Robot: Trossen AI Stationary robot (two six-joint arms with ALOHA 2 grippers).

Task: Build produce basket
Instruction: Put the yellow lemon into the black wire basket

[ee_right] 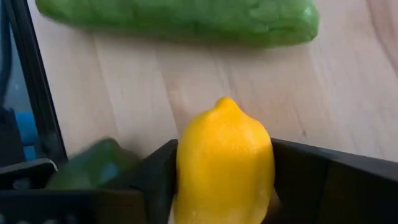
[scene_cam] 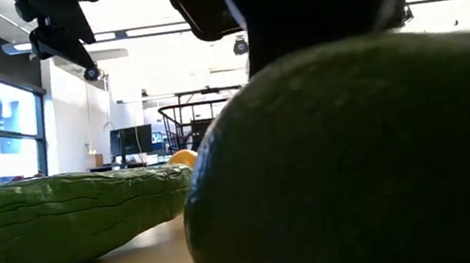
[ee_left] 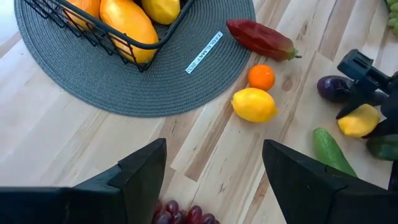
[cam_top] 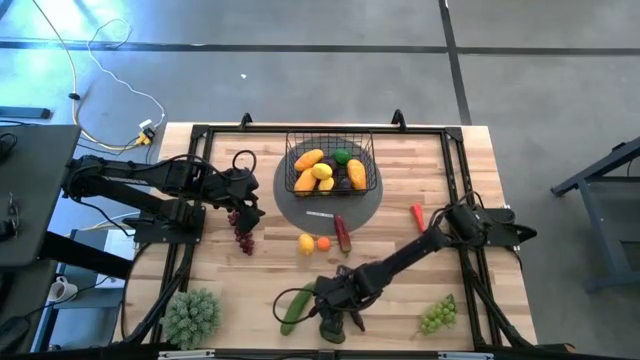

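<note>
Right gripper [ee_right: 224, 186] at high view's bottom centre, fingers clamped on a lemon [ee_right: 224, 165] beside cucumber [cam_top: 296, 308] | left gripper [ee_left: 214, 177] wide, empty, over purple grapes [cam_top: 243, 236] left of centre | basket [cam_top: 331, 168] upper centre, holding produce

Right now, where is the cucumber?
In the high view the cucumber lies at the table's near edge, just left of the right gripper, which holds a lemon.

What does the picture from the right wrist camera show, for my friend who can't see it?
A bright yellow lemon sits between the two dark fingers of the right hand, just above the wooden table. Behind it lies a long green cucumber.
</note>
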